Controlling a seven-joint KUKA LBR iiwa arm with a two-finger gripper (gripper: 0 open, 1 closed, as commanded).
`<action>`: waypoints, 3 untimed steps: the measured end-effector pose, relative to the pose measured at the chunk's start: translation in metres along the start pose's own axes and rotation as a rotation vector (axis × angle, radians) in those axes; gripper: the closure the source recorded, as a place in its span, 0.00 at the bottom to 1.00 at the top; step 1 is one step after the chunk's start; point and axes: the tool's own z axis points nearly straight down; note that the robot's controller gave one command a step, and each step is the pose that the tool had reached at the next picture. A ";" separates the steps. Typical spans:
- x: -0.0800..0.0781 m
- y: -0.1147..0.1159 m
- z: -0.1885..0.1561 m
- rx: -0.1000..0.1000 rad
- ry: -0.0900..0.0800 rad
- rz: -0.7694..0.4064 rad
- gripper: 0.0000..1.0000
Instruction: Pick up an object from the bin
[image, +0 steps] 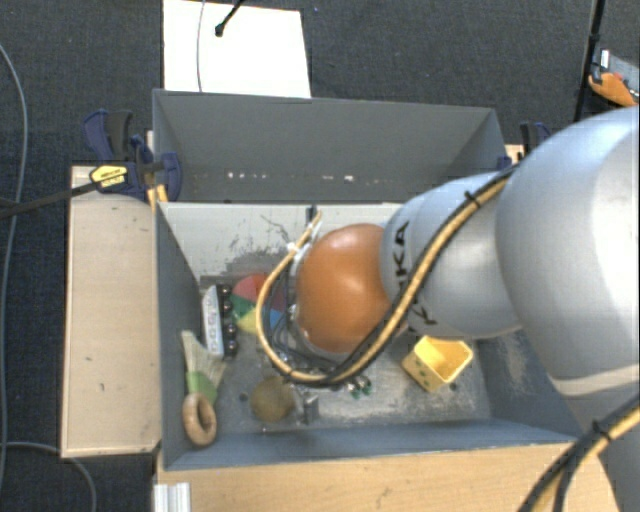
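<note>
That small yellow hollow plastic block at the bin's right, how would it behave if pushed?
The yellow hollow plastic block looks flat-sided, so it would probably slide rather than roll. Its open hollow suggests it is light and may tip.

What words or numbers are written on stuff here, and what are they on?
"KUKA": black letters running down the robot arm, partly crossed by a cable.
Print on the small black-and-white pack at the left of the bin: too small to read.
Nothing else is readable.
</note>
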 end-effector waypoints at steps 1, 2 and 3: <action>0.000 0.021 -0.125 0.000 -0.003 -0.003 1.00; 0.000 0.021 -0.125 -0.001 -0.002 -0.001 1.00; 0.006 0.023 -0.162 -0.002 0.003 -0.005 1.00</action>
